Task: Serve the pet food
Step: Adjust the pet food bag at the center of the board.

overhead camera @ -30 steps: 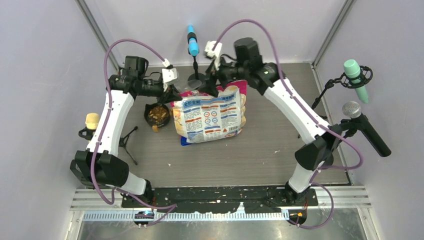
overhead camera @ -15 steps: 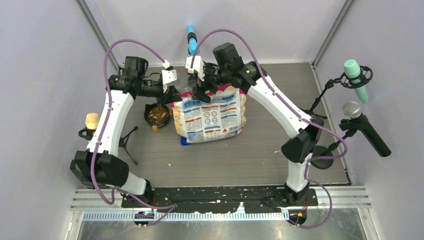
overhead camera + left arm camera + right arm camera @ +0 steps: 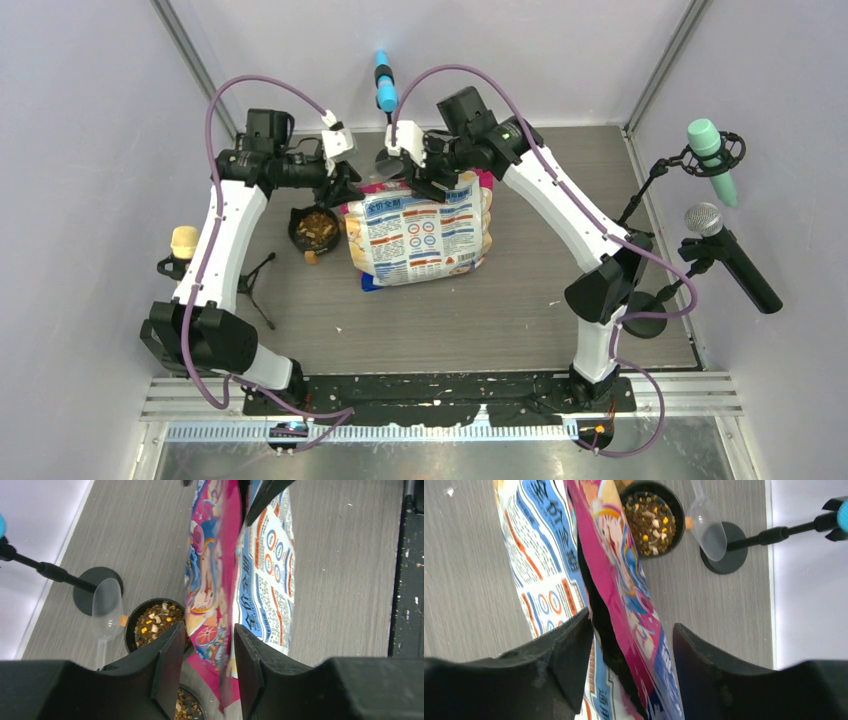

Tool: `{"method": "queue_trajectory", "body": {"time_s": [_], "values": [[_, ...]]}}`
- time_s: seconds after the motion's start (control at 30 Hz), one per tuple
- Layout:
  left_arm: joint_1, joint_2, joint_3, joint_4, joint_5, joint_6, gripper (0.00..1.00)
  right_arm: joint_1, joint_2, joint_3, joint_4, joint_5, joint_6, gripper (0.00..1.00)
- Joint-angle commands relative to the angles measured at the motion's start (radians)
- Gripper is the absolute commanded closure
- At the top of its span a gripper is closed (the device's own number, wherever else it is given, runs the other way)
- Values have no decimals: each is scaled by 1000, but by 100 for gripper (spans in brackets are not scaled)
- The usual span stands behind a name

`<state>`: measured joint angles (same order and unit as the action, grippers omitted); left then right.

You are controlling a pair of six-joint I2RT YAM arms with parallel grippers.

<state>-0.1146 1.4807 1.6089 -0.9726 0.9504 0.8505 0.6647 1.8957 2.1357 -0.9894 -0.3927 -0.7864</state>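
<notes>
The pet food (image 3: pixel 155 622) fills a black bowl (image 3: pixel 131 630) beside the clear scoop (image 3: pixel 106 607). More kibble lies in a second bowl (image 3: pixel 315 228) left of the bag. The pink, white and blue bag (image 3: pixel 420 235) stands upright mid-table. My left gripper (image 3: pixel 209 640) is open, its fingers straddling the bag's left top corner (image 3: pixel 220 645) with gaps showing. My right gripper (image 3: pixel 631 630) is open over the bag's split mouth (image 3: pixel 604 630), one finger outside each wall. In the top view both grippers, left (image 3: pixel 348 188) and right (image 3: pixel 432 188), sit at the bag's top edge.
A microphone stand's round base (image 3: pixel 388 160) sits just behind the bag, and the scoop rests against it. A single loose pellet lies in front of the left bowl. Other microphones stand at the left (image 3: pixel 184 242) and right (image 3: pixel 720 235) edges.
My left gripper's jaws have spread apart off the bag's corner. My right gripper swung left over the bag's top, then settled lower onto its mouth while its jaws narrowed somewhat.
</notes>
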Motion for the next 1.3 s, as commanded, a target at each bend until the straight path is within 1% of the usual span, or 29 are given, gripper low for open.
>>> {"method": "queue_trajectory", "body": {"time_s": [0.0, 0.03, 0.07, 0.13, 0.17, 0.27, 0.33, 0.37, 0.4, 0.43, 0.5, 0.53, 0.63, 0.7, 0.73, 0.8, 0.87, 0.97, 1.07, 1.13, 1.17, 1.27], "values": [[18, -37, 7, 105, -34, -94, 55, -19, -29, 23, -67, 48, -53, 50], [22, -43, 4, 119, -44, -107, 54, -19, -20, 30, -70, 45, -57, 56], [28, -47, 2, 134, -60, -122, 53, -19, -15, 36, -77, 43, -57, 71], [42, -58, -3, 169, -82, -153, 52, -19, 0, 49, -80, 45, -51, 91], [48, -63, -7, 184, -89, -166, 50, -19, -1, 51, -78, 45, -39, 94], [64, -80, -10, 223, -93, -210, 39, -26, -29, 30, -55, 28, 19, 95], [66, -92, -11, 254, -101, -236, 28, -44, -66, 3, -28, -19, 80, 95], [66, -95, -12, 268, -106, -251, 16, -53, -96, -9, -21, -57, 104, 95], [66, -98, -11, 284, -115, -273, 2, -70, -109, -30, -9, -74, 154, 95], [67, -100, -13, 305, -129, -297, 1, -88, -134, -38, -8, -107, 182, 95], [66, -106, -20, 360, -168, -357, 0, -103, -177, -81, 6, -98, 262, 95], [66, -106, -20, 391, -192, -401, 0, -105, -215, -131, 33, -80, 315, 95], [66, -101, -3, 466, -271, -548, 0, -118, -296, -224, 76, -14, 400, 95], [66, -101, 6, 539, -379, -677, 0, -129, -355, -285, 115, 22, 495, 95], [66, -101, 10, 560, -434, -770, 0, -132, -395, -324, 121, 54, 514, 95], [66, -99, 39, 551, -487, -807, 0, -142, -453, -381, 143, 119, 575, 95], [66, -129, 16, 555, -433, -785, 0, -157, -507, -423, 158, 169, 647, 95], [62, -163, -51, 609, -355, -845, 0, -170, -573, -466, 148, 220, 766, 95], [31, -188, -156, 661, -322, -968, 1, -171, -606, -483, 118, 298, 895, 95], [-12, -212, -255, 712, -332, -1026, 2, -170, -626, -493, 113, 343, 1038, 95], [-44, -223, -299, 726, -341, -1050, 3, -170, -636, -501, 115, 358, 1082, 95], [-160, -242, -436, 770, -395, -1114, 6, -171, -645, -517, 142, 383, 1282, 95]]}}
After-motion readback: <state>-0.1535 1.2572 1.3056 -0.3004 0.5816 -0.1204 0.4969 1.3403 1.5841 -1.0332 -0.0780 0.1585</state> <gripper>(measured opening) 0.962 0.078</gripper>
